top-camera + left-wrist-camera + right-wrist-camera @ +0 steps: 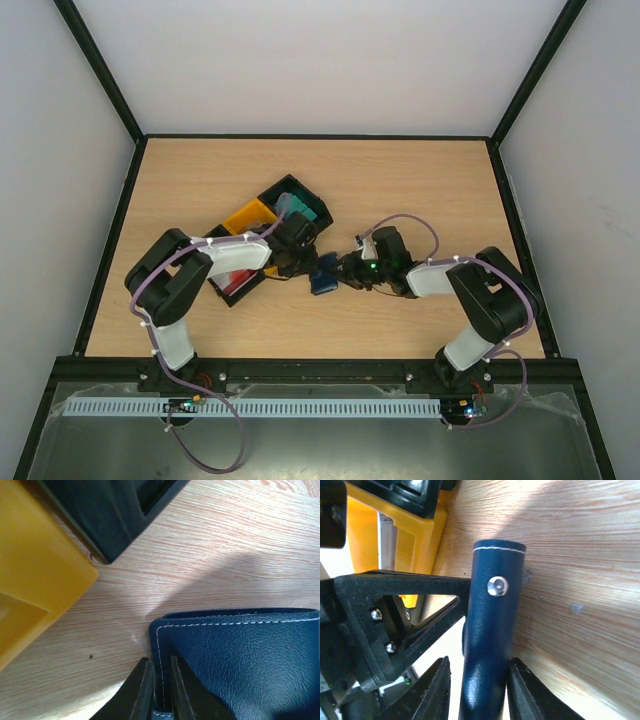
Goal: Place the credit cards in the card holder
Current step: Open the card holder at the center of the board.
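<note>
Item: card holder, navy leather with white stitching, sitting mid-table between the two arms and showing its narrow edge and a metal snap stud to the right wrist camera; whether it is resting on the wooden table cannot be told. Left gripper is pinching the holder's stitched edge tightly between both fingers. Right gripper is bracketing the holder, one finger touching it and a sliver of light showing at the other, so a firm grasp cannot be confirmed. Yellow tray and black tray are lying just beside the holder. A second black tray under the left arm is holding red-and-white objects, too small to identify.
</note>
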Robot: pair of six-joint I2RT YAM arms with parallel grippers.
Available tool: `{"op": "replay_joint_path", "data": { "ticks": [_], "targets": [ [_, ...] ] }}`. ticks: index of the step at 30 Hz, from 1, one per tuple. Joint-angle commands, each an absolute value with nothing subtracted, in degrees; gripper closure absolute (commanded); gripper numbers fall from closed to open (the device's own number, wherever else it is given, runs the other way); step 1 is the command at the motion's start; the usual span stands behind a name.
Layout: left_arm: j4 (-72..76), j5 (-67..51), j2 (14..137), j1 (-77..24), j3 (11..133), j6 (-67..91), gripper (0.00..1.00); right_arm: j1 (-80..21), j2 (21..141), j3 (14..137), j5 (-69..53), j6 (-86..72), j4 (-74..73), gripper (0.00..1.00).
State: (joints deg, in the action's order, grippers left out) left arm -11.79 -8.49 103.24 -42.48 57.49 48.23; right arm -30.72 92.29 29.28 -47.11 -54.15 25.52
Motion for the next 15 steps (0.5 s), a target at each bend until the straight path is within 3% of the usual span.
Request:
{"op": "replay_joint_path", "data": {
  "ticks": [1, 15],
  "targets": [
    [-14.5, -8.4, 104.2, -42.4, 57.9, 47.6, 0.87, -30.8, 91.4, 29.2, -48.8, -57.0, 31.6, 0.71],
    [-13.2, -8.8, 103.6, -42.4, 57.0, 47.9, 0.87, -31.3, 95.5, 32.6, -49.5, -54.7, 26.7, 0.77]
  ]
}}
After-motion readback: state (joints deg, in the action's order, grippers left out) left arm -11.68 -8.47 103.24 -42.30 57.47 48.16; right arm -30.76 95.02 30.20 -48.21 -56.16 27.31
